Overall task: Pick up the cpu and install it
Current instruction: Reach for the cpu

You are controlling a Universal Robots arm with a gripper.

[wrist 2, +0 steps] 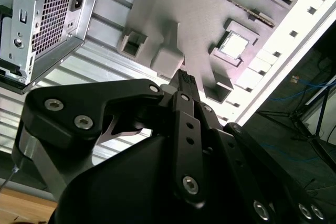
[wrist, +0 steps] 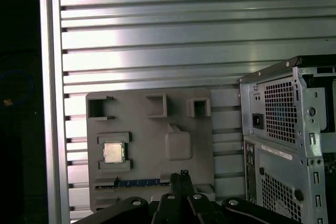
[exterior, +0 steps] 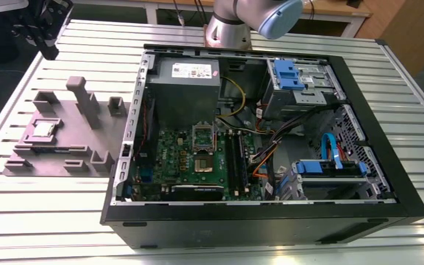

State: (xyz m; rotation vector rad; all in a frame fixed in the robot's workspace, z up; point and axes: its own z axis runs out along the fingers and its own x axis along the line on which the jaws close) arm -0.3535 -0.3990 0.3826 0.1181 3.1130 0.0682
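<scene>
Hovering with gripper (wrist: 184, 174) closed on nothing, well clear of the grey fixture (wrist: 178, 111), facing the cpu (wrist: 114, 152) lying flat below, off to one side.

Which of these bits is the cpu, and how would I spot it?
Find the open computer case; on the exterior view's left of it lies a grey moulded tray. The cpu sits in a square pocket there: a small flat square whose silver metal top stands out among the tray's dull grey blocks.
</scene>
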